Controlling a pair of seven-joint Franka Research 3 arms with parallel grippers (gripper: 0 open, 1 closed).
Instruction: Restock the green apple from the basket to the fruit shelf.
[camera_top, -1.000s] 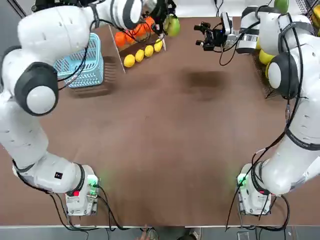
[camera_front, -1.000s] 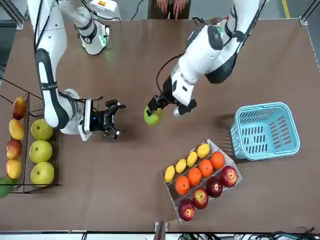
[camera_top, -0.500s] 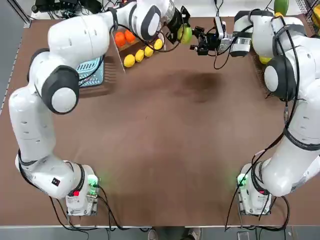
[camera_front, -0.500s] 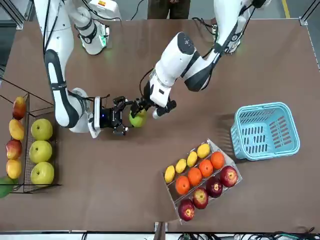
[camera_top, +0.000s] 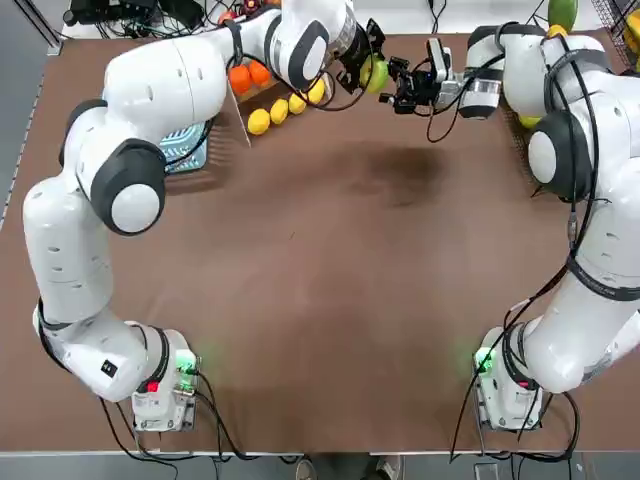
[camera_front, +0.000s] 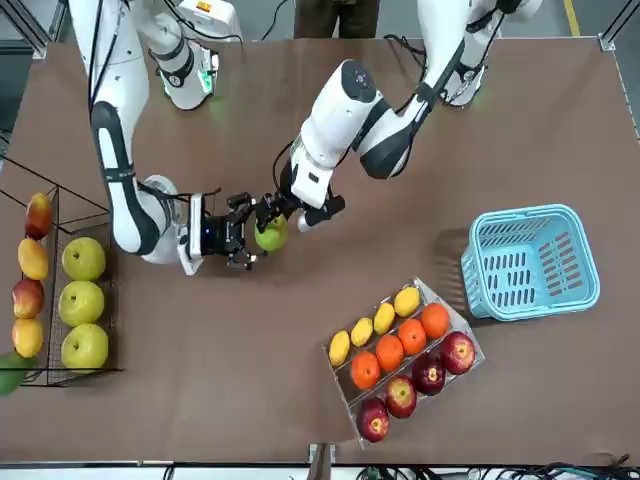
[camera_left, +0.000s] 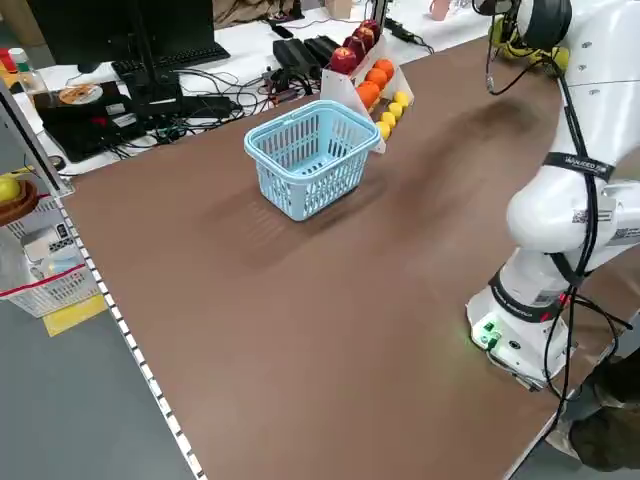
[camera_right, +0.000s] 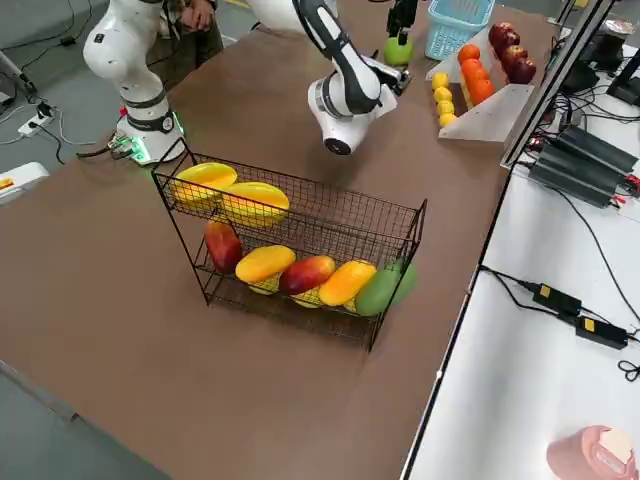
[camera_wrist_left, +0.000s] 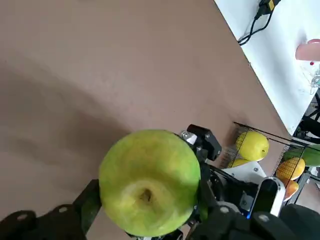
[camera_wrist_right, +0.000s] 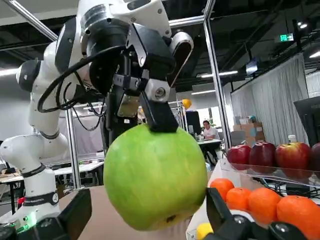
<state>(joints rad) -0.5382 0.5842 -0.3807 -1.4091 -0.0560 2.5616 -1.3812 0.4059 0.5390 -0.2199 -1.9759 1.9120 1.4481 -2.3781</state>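
The green apple (camera_top: 373, 70) hangs above the table's far middle, with my left gripper (camera_top: 364, 62) shut on it from above. My right gripper (camera_top: 401, 86) lies level beside it, open, one finger (camera_wrist_right: 75, 216) on each side of the apple (camera_wrist_right: 155, 177) without pressing it. In the front view the apple (camera_front: 270, 235) sits between both grippers. The light blue basket (camera_front: 520, 275) stands at the far left, with nothing showing inside. The black wire fruit shelf (camera_front: 53, 210) stands at the far right with yellow-green apples and orange-yellow fruit on its trays.
A white slanted stand (camera_front: 440, 300) with lemons, oranges and red apples is between the basket and the grippers. A monitor, cables and boxes lie on the white bench (camera_right: 500, 330) beyond the table's far edge. A person stands by the arms' bases.
My left arm has carried the apple rightward to the right gripper. The right gripper has reached left, and the apple now sits between its fingers.
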